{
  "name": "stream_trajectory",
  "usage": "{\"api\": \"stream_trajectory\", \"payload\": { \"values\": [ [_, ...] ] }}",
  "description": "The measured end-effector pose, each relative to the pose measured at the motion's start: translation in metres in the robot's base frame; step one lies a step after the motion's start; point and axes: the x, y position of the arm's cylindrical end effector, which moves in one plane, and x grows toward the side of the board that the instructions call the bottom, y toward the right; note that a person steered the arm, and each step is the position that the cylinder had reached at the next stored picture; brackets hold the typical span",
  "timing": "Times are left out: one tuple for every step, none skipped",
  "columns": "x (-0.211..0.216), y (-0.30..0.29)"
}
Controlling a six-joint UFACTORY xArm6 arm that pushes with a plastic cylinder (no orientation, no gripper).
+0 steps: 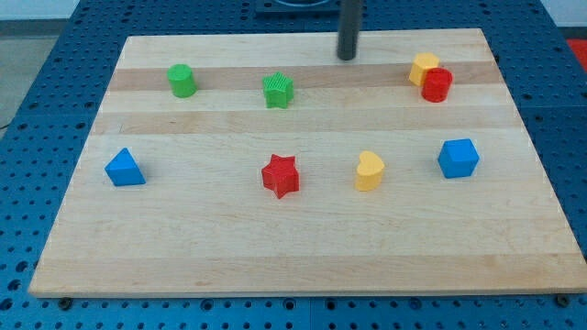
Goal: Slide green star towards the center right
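Observation:
The green star [278,90] lies on the wooden board [303,247] in the upper middle. My tip [346,57] is at the view's top, up and to the right of the green star, with a clear gap between them. It touches no block.
A green cylinder [182,80] sits at the upper left. A yellow block [421,66] and a red cylinder [437,85] touch at the upper right. A blue triangle [124,168] is at the left, a red star [281,176] in the middle, a yellow heart [369,170] and a blue cube [458,158] to the right.

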Motion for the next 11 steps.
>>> {"api": "stream_trajectory", "payload": {
  "values": [
    [0.013, -0.050],
    [0.035, -0.091],
    [0.041, -0.131],
    [0.061, -0.150],
    [0.083, -0.125],
    [0.085, -0.072],
    [0.084, -0.064],
    [0.059, -0.068],
    [0.046, -0.062],
    [0.072, -0.032],
    [0.114, 0.001]
  ]
}}
